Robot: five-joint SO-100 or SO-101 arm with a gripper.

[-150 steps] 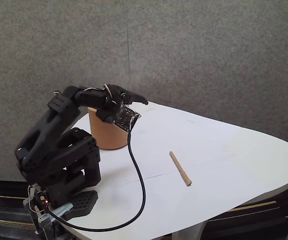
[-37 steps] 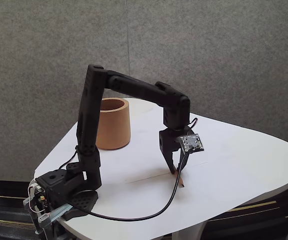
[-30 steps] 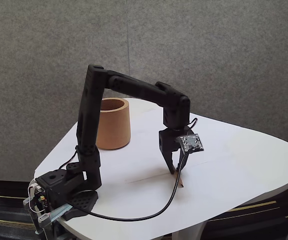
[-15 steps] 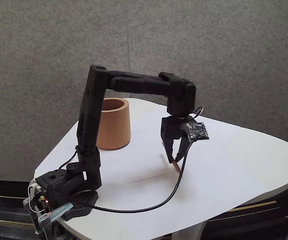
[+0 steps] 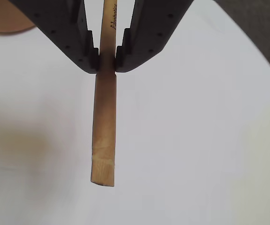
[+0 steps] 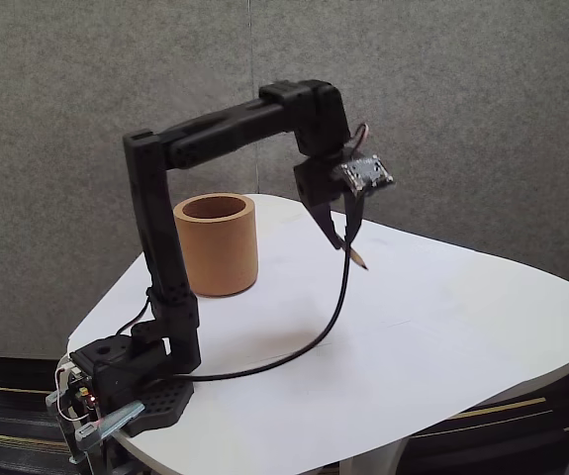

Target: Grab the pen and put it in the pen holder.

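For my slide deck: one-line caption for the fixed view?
Gripper holds the pen above the table, right of the pen holder.

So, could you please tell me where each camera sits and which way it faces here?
Wrist view: rides on the arm, looking down past the end effector at the white table; both black fingers show.
Fixed view: stands beside the table, facing the grey wall; the whole arm shows.
Shared: the clamped pen and the pen holder.
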